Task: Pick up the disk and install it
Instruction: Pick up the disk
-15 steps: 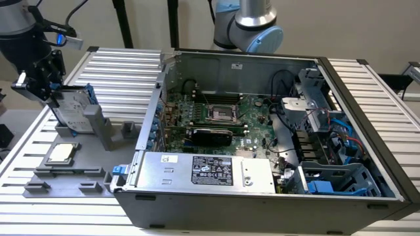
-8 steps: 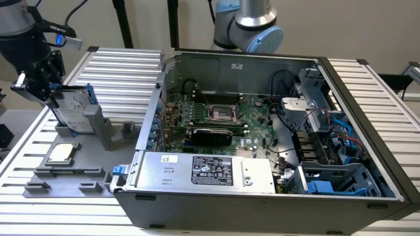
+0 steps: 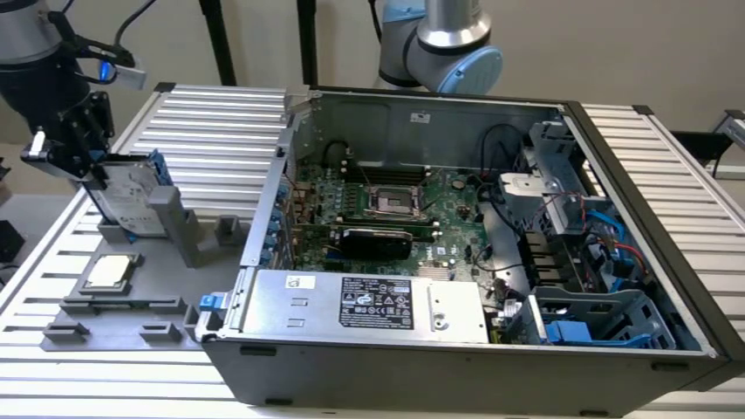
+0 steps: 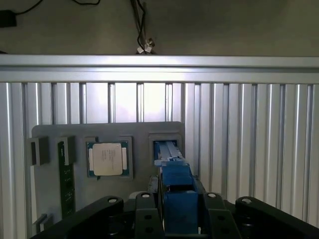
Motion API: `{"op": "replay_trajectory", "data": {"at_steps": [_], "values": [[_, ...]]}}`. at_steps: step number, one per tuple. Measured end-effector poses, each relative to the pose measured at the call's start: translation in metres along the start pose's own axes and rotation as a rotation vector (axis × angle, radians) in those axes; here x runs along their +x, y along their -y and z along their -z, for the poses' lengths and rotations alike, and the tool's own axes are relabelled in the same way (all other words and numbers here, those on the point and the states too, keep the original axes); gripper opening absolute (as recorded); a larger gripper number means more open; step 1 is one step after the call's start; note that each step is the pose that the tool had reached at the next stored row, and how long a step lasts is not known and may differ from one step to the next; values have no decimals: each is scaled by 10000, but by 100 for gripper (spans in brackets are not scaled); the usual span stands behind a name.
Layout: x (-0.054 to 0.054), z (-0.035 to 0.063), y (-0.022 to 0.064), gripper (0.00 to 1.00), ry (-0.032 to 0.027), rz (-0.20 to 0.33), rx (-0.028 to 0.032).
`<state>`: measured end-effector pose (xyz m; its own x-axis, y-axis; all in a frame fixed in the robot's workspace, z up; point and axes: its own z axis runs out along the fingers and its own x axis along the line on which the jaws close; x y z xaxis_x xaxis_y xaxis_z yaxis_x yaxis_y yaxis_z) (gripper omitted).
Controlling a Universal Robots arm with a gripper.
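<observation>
Wrist view: gripper (image 4: 178, 200) astride upright disk (image 4: 177, 181), at the exterior view's left; cannot tell whether jaws clamp. Probably rigid, weighty, shock-sensitive; best gripped by blue frame edges.

I have the arm (image 3: 448, 39) rising at the back of the scene, with its wrist (image 3: 30, 39) carried out high at the exterior view's left edge. Below the wrist my gripper (image 3: 82, 161) hangs, black, pointing downward
</observation>
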<state>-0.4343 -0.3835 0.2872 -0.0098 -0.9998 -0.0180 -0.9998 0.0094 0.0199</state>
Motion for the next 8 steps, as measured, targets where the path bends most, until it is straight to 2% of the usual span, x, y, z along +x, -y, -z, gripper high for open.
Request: {"op": "replay_trajectory", "data": {"at_steps": [3,8], "values": [[4,0,0,33,4,0,-3],[13,0,0,33,12,0,-5]]}}
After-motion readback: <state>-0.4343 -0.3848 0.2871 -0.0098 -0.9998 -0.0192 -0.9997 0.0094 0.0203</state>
